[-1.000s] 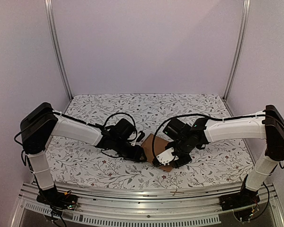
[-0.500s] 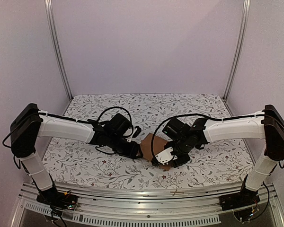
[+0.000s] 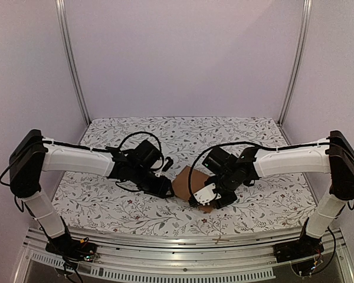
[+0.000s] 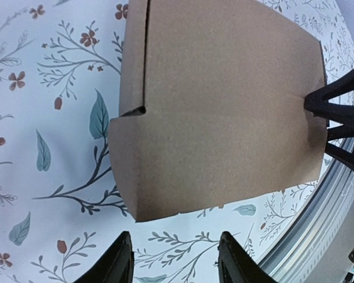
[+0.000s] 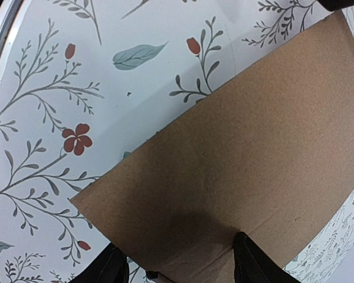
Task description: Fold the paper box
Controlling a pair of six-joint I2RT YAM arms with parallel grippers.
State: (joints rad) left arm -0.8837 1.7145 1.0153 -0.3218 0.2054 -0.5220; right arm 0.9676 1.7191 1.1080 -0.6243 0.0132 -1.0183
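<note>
1. My left arm [image 3: 76, 159] reaches in low from the left toward the middle of the tabletop [image 3: 106, 206]. The tabletop is white, printed with leaves and small red flowers.
2. My left fingers [image 3: 167, 190] stand apart with nothing between them. They sit just beside the box's left edge without touching it, and only the leafy print shows in the gap.
3. The box [image 3: 187, 178] lies flat near the middle of the tabletop, between my two sets of fingers. It is plain brown cardboard. From my left wrist I see a straight seam along one side, ending in a small notch.
4. My right fingers [image 3: 200, 199] are spread wide at the box's right, nearer edge. The box's edge is between them, and they are clamped on it. One fingertip seems to touch the board, where a short crease shows.
5. My right arm [image 3: 289, 159] stretches in from the right edge of the tabletop.
</note>
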